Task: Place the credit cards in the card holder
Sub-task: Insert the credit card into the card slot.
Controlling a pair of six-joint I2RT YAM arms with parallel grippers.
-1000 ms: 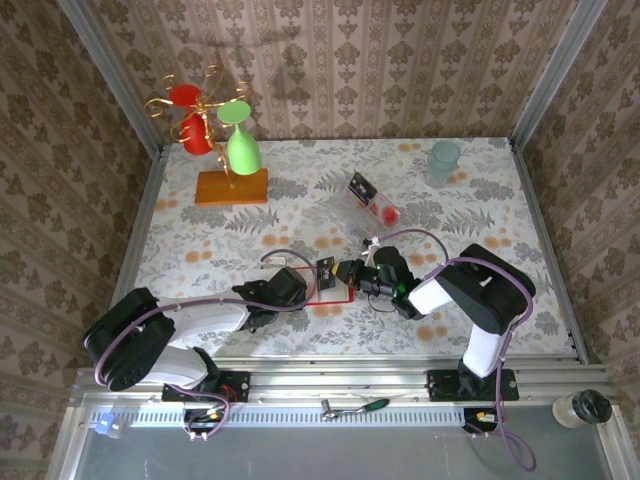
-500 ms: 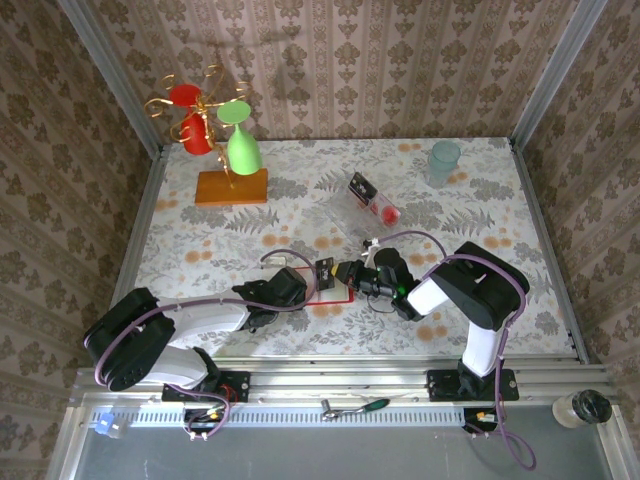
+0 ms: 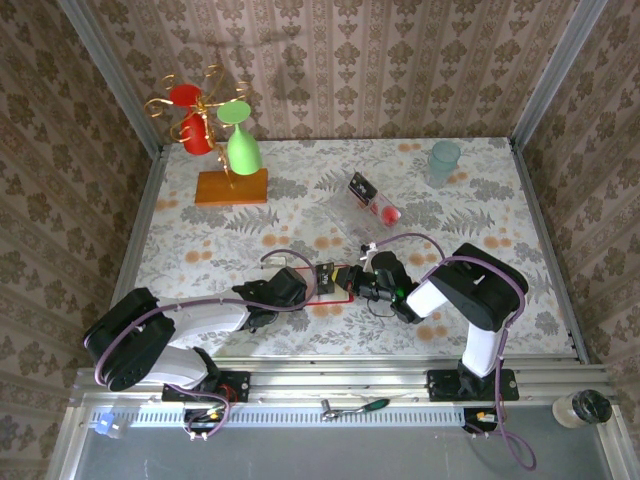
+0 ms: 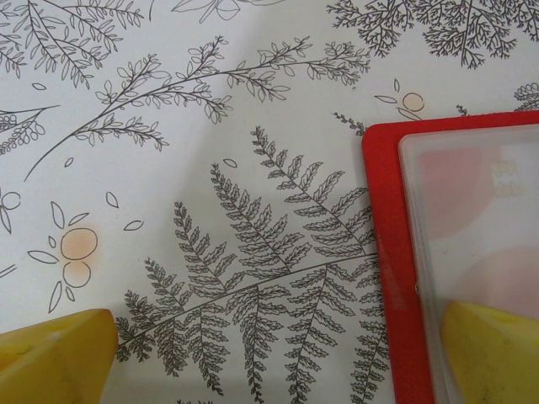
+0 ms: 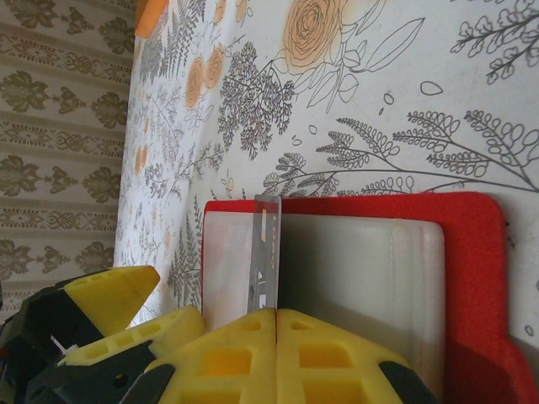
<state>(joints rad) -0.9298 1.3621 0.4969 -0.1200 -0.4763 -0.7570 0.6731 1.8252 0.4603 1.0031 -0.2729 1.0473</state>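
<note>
Right jaws have carried the black card (image 5: pixel 263 252) down onto the card holder (image 5: pixel 476 252) and are clamped shut on it, edge-on at the pale pocket. Left jaws stand wide open, one finger (image 4: pixel 493 349) over the holder's corner. The card is not yet seated; further cards (image 3: pixel 372 200) wait in the clear tray (image 3: pixel 345 212), well beyond the holder.

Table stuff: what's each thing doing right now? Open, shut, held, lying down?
Wallet: lying flat, open.
Card: held on edge over the wallet's pale pocket.
Right gripper: shut on the card.
Left gripper: open, straddling the wallet's edge.
Other cards: sitting in the clear tray.
</note>
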